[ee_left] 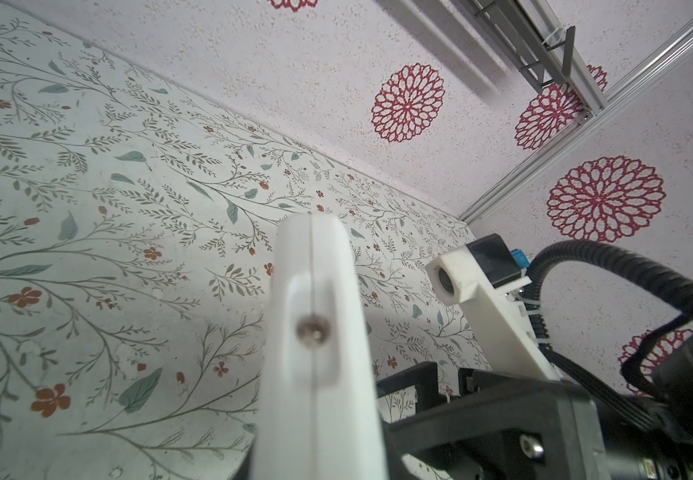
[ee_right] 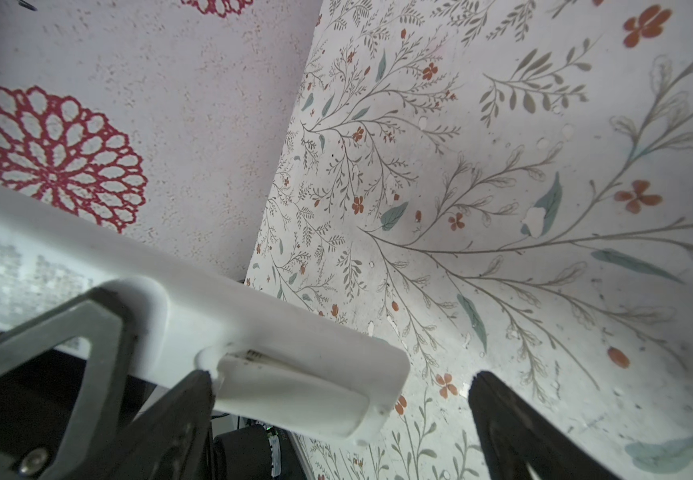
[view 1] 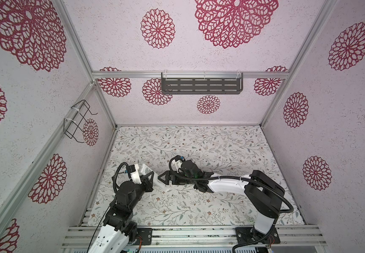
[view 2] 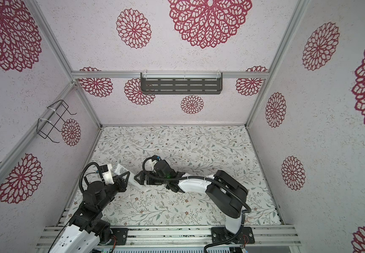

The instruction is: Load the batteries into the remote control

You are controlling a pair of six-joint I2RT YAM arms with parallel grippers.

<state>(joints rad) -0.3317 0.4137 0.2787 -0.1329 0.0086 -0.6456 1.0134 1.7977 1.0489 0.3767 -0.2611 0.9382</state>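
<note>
The remote control is slim and white, held tilted above the left part of the floral mat, label side showing. My left gripper is shut on its middle. In the left wrist view the remote control fills the centre, seen end-on. My right gripper stands open at the remote's lower end. In the right wrist view that end, with a raised cover panel, lies between the right gripper jaws; one finger touches it, the other stands apart. The batteries are out of view.
A floral mat covers the table. A black slotted shelf hangs on the back wall and a wire rack on the left wall. Aluminium rails run along the front edge by both arm bases.
</note>
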